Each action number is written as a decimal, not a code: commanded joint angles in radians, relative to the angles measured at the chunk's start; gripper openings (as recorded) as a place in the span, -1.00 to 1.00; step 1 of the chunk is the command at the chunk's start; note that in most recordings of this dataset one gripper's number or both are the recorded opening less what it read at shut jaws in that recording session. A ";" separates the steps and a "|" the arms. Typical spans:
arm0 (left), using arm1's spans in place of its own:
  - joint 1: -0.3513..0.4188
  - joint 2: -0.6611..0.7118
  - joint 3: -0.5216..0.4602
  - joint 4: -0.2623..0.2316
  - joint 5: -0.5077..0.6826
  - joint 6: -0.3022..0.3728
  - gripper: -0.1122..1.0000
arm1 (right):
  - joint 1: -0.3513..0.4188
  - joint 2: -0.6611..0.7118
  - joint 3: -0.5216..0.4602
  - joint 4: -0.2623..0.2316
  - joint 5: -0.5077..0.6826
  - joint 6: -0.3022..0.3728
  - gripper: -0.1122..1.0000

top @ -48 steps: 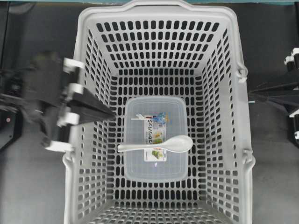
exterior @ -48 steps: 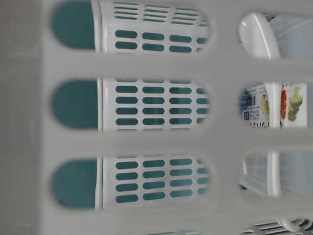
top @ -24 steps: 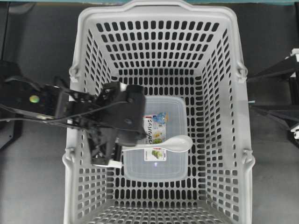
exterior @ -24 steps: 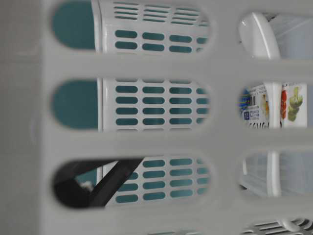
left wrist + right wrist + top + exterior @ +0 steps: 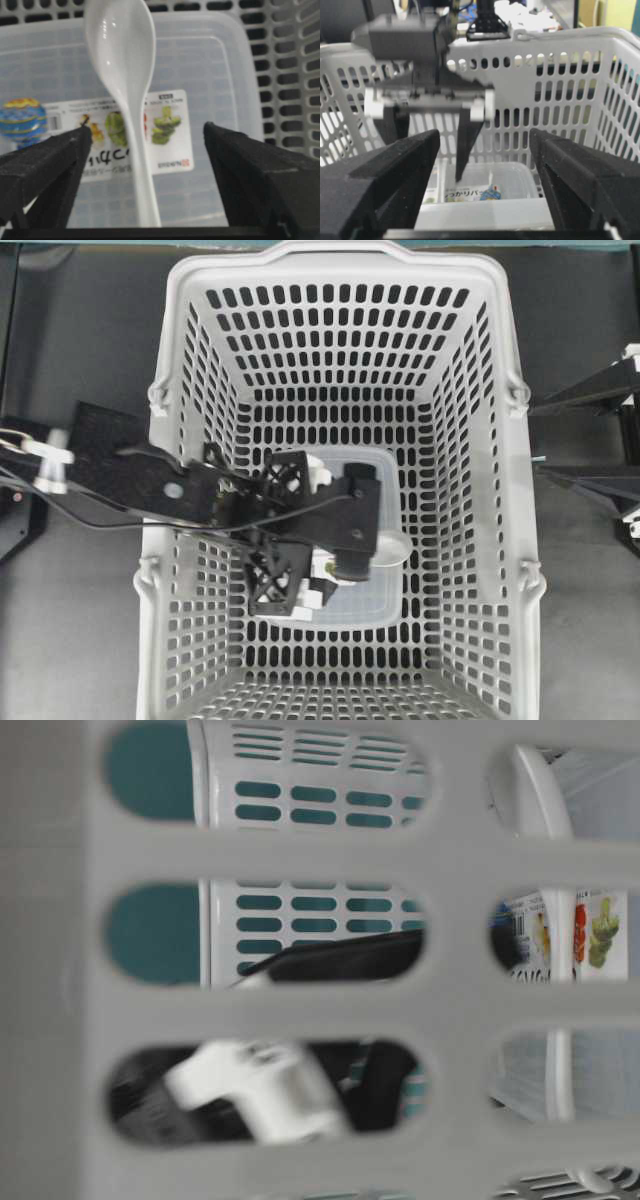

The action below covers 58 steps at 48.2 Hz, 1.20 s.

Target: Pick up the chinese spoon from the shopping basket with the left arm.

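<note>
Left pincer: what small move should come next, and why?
Probably ease the left pincer down and close on the chinese spoon handle. Its fingers stand open either side of the handle, and the spoon lies untouched on the clear container.

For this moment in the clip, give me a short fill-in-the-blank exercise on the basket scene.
1. The chinese spoon lies on the lid of the clear ____.
2. The left gripper's fingers stand ____, one on each side of the spoon's handle.
3. The container sits on the floor of the grey ____.
4. The right gripper stays ____ the basket.

Missing: container; open; shopping basket; outside
</note>
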 commanded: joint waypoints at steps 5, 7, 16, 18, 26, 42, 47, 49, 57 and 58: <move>-0.005 0.032 -0.014 0.003 0.000 -0.014 0.74 | -0.003 0.005 -0.006 0.002 -0.006 -0.002 0.46; -0.005 0.043 -0.011 0.003 0.002 -0.020 0.74 | -0.003 0.005 -0.006 0.003 -0.005 -0.002 0.45; -0.005 0.064 -0.009 0.003 0.005 -0.040 0.67 | -0.003 0.005 -0.002 0.003 -0.005 -0.002 0.45; -0.005 0.061 -0.009 0.003 0.005 -0.040 0.59 | -0.002 0.003 0.000 0.002 -0.005 -0.002 0.45; 0.002 0.043 -0.014 0.003 0.012 -0.034 -0.21 | -0.003 0.003 0.000 0.003 -0.005 -0.002 0.45; 0.006 -0.080 -0.189 0.003 0.201 -0.032 -0.56 | -0.003 0.003 0.003 0.003 -0.006 -0.002 0.45; 0.006 -0.101 -0.276 0.003 0.302 -0.032 -0.56 | -0.003 0.003 0.003 0.003 -0.006 0.000 0.45; 0.006 -0.106 -0.313 0.003 0.342 -0.032 -0.56 | -0.003 0.003 0.003 0.002 -0.006 0.000 0.45; 0.006 -0.106 -0.449 0.003 0.480 -0.032 -0.56 | -0.002 0.003 0.003 0.003 -0.011 0.000 0.45; 0.006 -0.103 -0.462 0.003 0.494 -0.032 -0.56 | -0.002 0.003 0.003 0.003 -0.011 0.000 0.45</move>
